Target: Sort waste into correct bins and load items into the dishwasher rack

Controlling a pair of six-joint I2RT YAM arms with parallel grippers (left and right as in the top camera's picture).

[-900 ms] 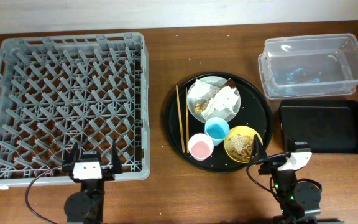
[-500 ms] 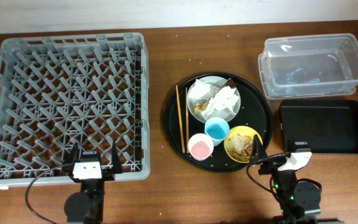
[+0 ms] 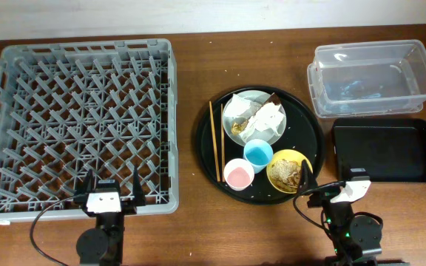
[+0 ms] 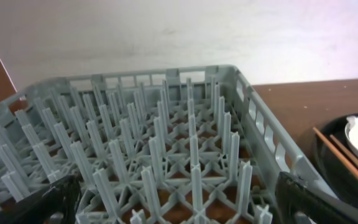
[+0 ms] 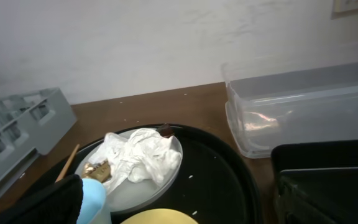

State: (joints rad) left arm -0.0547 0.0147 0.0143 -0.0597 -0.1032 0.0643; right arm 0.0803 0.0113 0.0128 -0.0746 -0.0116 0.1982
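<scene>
- Nothing has changed over the last second: both arms sit where they were at the bottom edge of the overhead view. No item has shifted, so sorting has not begun.
- The left gripper [image 3: 112, 183] is spread wide and holds nothing. It hangs over the near wall of the dishwasher rack [image 3: 87, 46], whose pegs are all bare.
- The right gripper [image 3: 325, 183] is also wide and empty, just right of the yellow bowl [image 3: 271, 165].
- The round black tray [image 3: 310, 137] at centre carries everything:
  - the plate [image 3: 233, 111] with a crumpled napkin [image 3: 266, 118]
  - the chopsticks [image 3: 215, 140] on its left side
  - the pink cup [image 3: 238, 175] and the blue cup [image 3: 258, 154]
  - the bowl with food scraps [image 3: 287, 174]
- The clear tub [image 3: 368, 50] at upper right and the black rectangular tray [image 3: 383, 151] below it are both empty.
- Bare table lies between the rack and the round tray. The cups and bowl crowd together, so a reach there is likely to be tight.
</scene>
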